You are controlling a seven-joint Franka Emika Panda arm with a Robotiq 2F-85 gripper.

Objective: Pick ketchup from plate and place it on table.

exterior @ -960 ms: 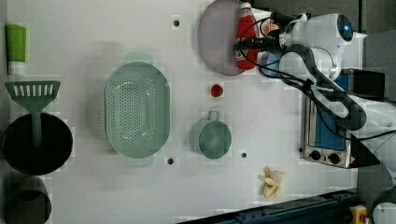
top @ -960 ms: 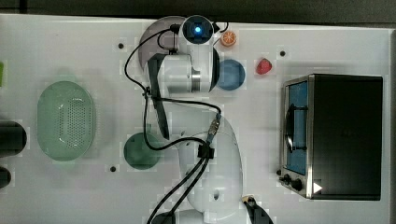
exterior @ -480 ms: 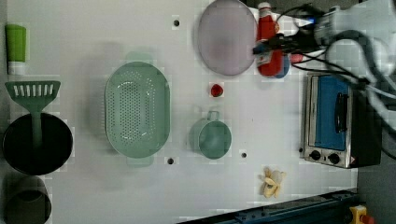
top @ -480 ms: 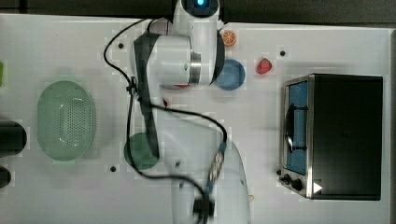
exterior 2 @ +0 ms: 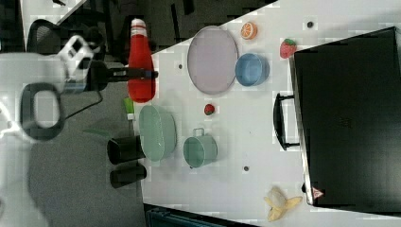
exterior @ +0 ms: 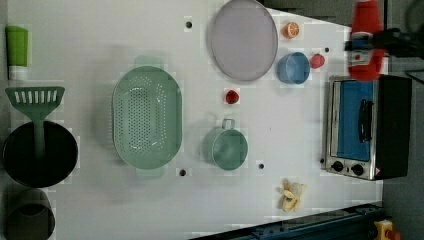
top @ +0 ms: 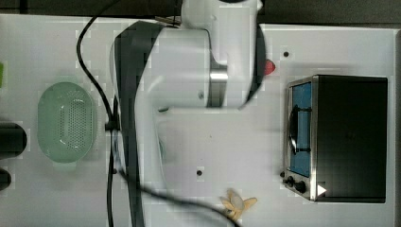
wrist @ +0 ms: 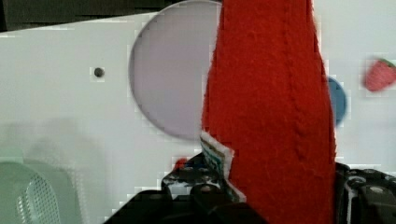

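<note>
The plate (exterior: 242,40) is seen bare, with nothing lying in it. In the left view, the perforated green colander (exterior: 146,119), the small green pot (exterior: 226,146) to its right and the blue bowl (exterior: 293,68) just right of the plate are likewise seen without contents, while a green spatula (exterior: 35,100) is stood in one of two dark cups (exterior: 40,155) at the left view's left edge. One ketchup (exterior: 366,42) is counted, pinched at its middle by the hand (exterior: 370,42) and held lifted clear of the surface (exterior: 100,210), to the left view's right of the plate and above the toaster oven (exterior: 367,127). One orange slice (exterior: 291,30), one strawberry (exterior: 317,61), one small round red piece (exterior: 231,96), one peeled banana (exterior: 292,195) and one green bottle (exterior: 16,47) are spread over the surface. In the top view, much of the far surface is covered by the white arm (top: 189,71)
</note>
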